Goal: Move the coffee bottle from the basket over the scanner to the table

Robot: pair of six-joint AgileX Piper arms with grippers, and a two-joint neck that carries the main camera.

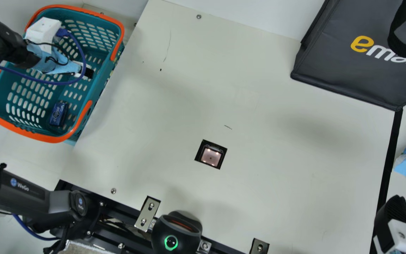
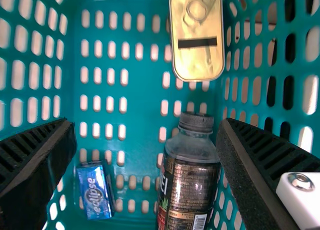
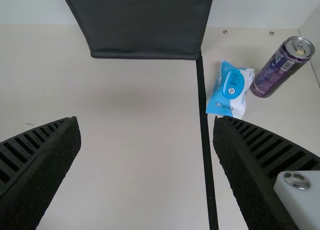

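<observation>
Coffee bottle (image 2: 192,175) inside basket (image 1: 55,139), ungripped. Left pincer (image 2: 146,127) open in basket; right pincer (image 3: 146,122) open, apart from basket. Seemingly 0 of 3 steps done: lift, scanner (image 1: 210,156) pass, surface (image 1: 277,176) placing.

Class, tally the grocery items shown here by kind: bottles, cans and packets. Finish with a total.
Bottles: 1 (clear plastic bottle with dark label)
Cans: 2 (flat gold tin; tall purple can)
Packets: 2 (small blue rectangular packet; soft blue-and-white packet)
Total: 5

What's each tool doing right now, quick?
Left tool: open, empty, above the bottle in the basket.
Right tool: open, empty, over the table.
</observation>
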